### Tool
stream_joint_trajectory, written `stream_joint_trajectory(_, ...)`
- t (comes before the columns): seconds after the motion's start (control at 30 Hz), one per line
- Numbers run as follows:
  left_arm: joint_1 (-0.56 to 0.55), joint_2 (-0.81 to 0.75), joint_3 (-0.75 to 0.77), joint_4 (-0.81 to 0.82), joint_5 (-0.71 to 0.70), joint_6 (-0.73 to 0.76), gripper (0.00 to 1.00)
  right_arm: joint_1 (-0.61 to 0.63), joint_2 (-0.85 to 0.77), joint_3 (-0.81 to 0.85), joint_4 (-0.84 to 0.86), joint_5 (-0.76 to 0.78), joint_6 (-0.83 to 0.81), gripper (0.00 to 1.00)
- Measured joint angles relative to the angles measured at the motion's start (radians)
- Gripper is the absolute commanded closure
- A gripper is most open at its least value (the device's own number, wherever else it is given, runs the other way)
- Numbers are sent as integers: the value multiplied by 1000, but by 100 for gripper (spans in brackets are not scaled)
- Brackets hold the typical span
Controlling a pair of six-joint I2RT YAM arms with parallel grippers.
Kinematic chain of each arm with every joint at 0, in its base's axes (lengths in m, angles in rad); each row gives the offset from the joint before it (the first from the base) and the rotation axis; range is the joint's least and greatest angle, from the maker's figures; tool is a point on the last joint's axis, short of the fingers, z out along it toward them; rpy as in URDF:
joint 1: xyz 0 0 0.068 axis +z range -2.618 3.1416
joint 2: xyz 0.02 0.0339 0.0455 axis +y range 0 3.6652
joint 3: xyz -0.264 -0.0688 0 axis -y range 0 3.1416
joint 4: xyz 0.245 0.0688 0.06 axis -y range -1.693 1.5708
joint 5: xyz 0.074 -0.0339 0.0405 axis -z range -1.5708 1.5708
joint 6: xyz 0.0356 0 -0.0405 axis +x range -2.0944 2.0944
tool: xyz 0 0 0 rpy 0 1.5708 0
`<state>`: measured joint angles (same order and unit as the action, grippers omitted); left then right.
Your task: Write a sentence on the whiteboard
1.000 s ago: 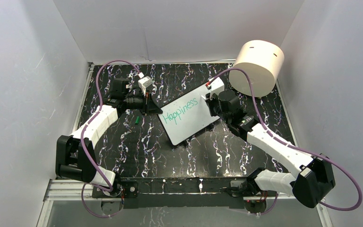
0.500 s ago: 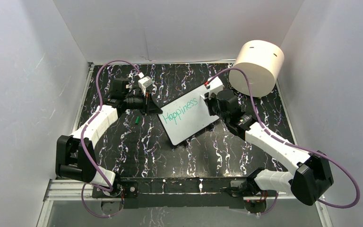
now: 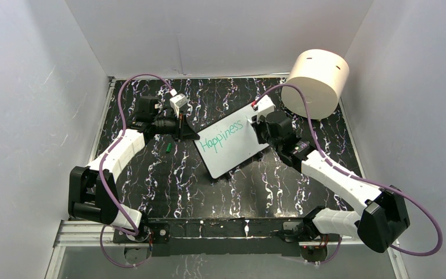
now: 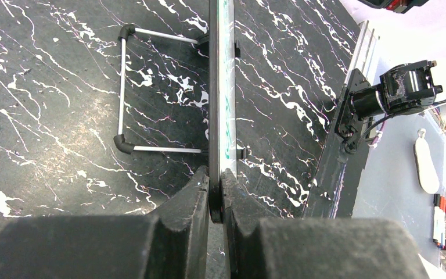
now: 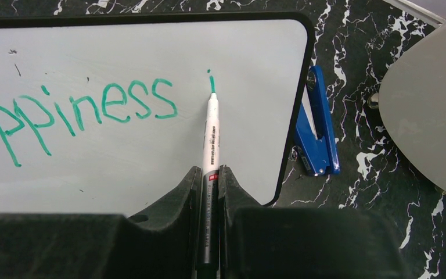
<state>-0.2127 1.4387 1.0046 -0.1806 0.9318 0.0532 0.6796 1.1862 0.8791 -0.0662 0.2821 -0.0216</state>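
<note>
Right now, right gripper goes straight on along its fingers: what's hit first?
The whiteboard; the marker in the right gripper seems to touch it at the end of the sentence.

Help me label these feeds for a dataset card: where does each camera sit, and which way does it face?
Top external: above and behind the bases, looking down and forward over the table; left arm and right arm show whole.
Left wrist: on the left arm, looking along the left gripper, shut on the whiteboard seen edge-on.
Right wrist: looking down past the right gripper, shut on the green marker, onto the board's face.
Shared: top and right wrist both show "Happiness" and the cream cylinder.
</note>
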Motion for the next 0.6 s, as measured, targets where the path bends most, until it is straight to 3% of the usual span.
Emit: stream_joint_trajectory(0.6, -1, 0, 2, -4, 0, 0, 100, -6, -26, 0, -11, 5, 18, 100)
